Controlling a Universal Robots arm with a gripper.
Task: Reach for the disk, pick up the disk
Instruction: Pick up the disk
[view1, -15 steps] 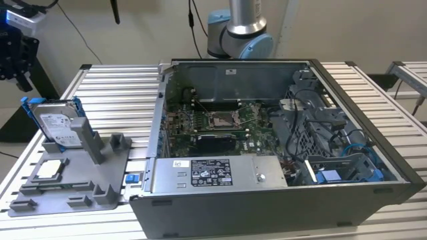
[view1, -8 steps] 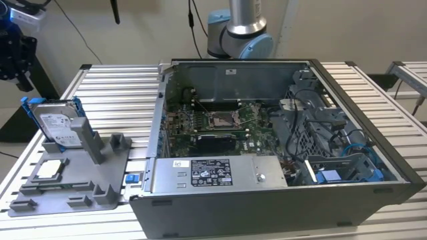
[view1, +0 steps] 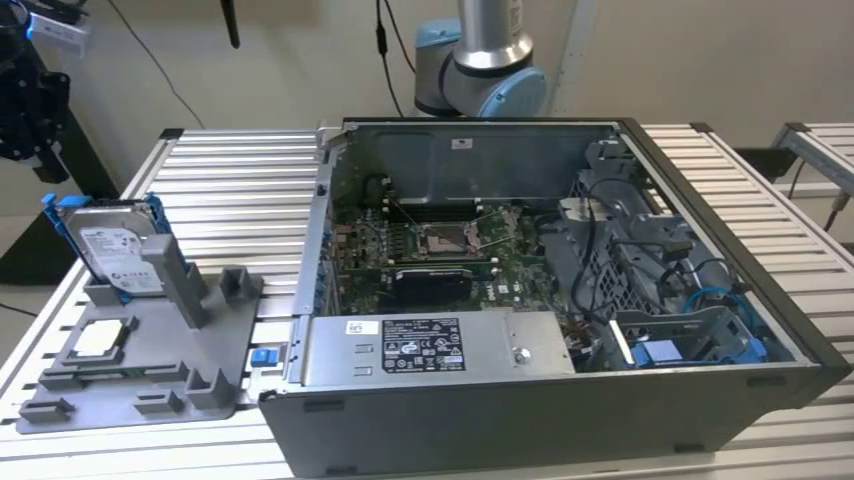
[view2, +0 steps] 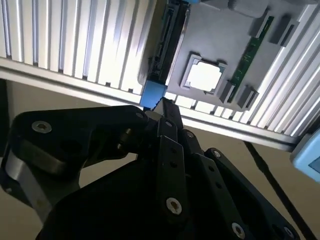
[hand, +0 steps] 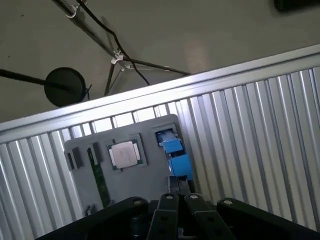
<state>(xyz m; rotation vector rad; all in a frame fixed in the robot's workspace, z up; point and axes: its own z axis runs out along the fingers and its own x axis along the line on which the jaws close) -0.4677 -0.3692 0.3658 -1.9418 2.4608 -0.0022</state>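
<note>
Ribbed metal bench (view1: 240, 190) lies under the arm, which points its tool down over the bench edge. The gripper (view2: 165, 104) has its fingers pressed together, holding nothing, above the disk (view1: 114, 250) and apart from it. Silver, white-labelled and blue-framed, the disk stands upright in a grey holder (view1: 160, 352), to the exterior view's left of an open computer case (view1: 561, 300).

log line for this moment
phase: reach | gripper: shut, above disk, not holding it | disk: upright in holder
</note>
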